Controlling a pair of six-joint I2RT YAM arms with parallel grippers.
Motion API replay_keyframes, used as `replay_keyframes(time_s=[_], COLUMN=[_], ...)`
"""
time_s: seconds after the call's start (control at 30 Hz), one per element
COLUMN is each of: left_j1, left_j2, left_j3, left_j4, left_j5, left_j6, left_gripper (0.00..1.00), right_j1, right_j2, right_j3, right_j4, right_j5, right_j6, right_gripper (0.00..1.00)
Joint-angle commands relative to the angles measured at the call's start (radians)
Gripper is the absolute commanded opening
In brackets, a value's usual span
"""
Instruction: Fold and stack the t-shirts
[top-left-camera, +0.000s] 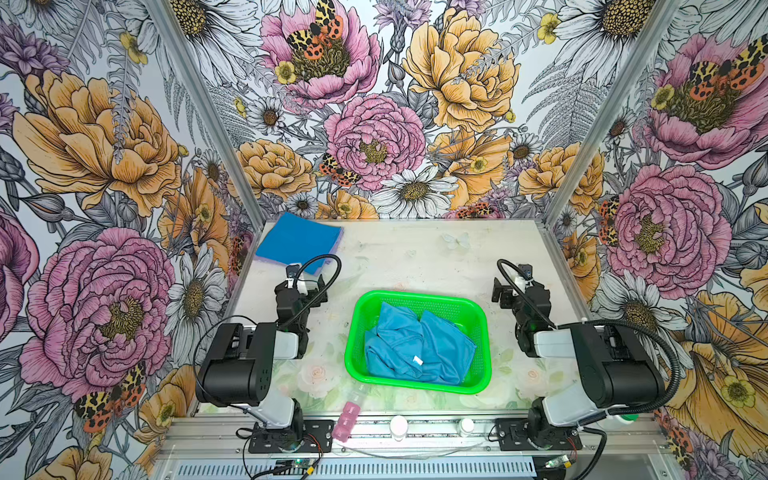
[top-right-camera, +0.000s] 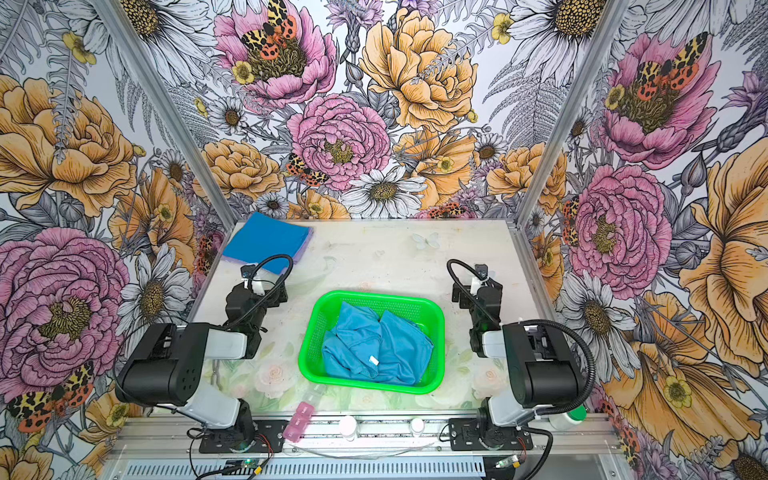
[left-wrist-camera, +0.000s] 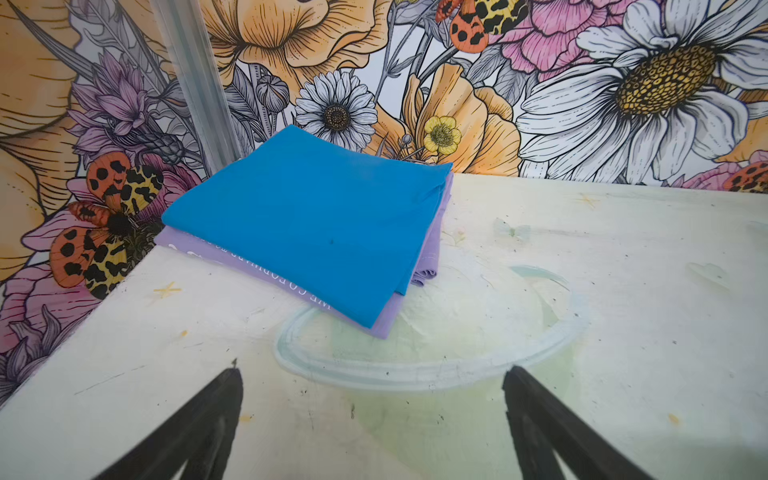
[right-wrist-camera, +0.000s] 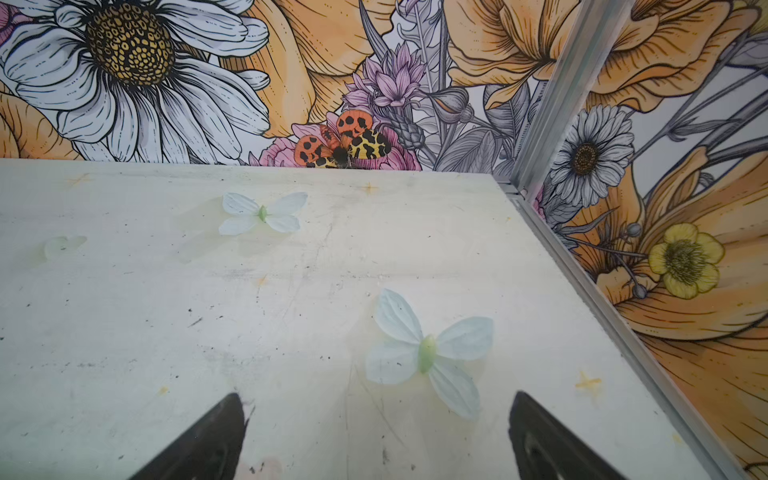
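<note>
A crumpled teal-blue t-shirt (top-left-camera: 419, 349) (top-right-camera: 376, 351) with a small white tag lies in the green mesh basket (top-left-camera: 415, 296) (top-right-camera: 374, 294) at mid-table. At the back left corner a folded deeper blue t-shirt (top-left-camera: 299, 241) (top-right-camera: 268, 239) (left-wrist-camera: 307, 216) sits on a folded lavender one (left-wrist-camera: 386, 326). My left gripper (top-left-camera: 306, 279) (left-wrist-camera: 372, 374) hovers open over bare table just in front of that stack, touching nothing. To the right of the basket my right gripper (top-left-camera: 517, 282) (right-wrist-camera: 376, 401) stands open over bare table, with nothing between its fingers.
Flowered walls with aluminium posts close the table on three sides. A pink box (top-left-camera: 347, 419) and two white caps (top-left-camera: 398, 426) (top-left-camera: 465, 424) sit on the front rail. Pale butterfly prints (right-wrist-camera: 428, 353) mark the tabletop.
</note>
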Motion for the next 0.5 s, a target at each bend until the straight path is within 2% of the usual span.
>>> replay_keyframes(time_s=[0.0,0.47], left_j1=[0.007,0.01], left_j2=[-0.013,-0.012], left_j3=[0.015,0.017], left_j4=[-0.001,-0.003], left_j5=[0.03,0.034], left_j6=[0.012,0.01], left_gripper=[0.99,0.99], right_j1=[0.003,-0.004], right_j2=[-0.003,-0.002], right_j3=[0.003,0.015], right_j4=[0.034,0.015], right_j5=[-0.012,-0.033], right_j6=[-0.002,0.004], right_gripper=[0.99,0.99])
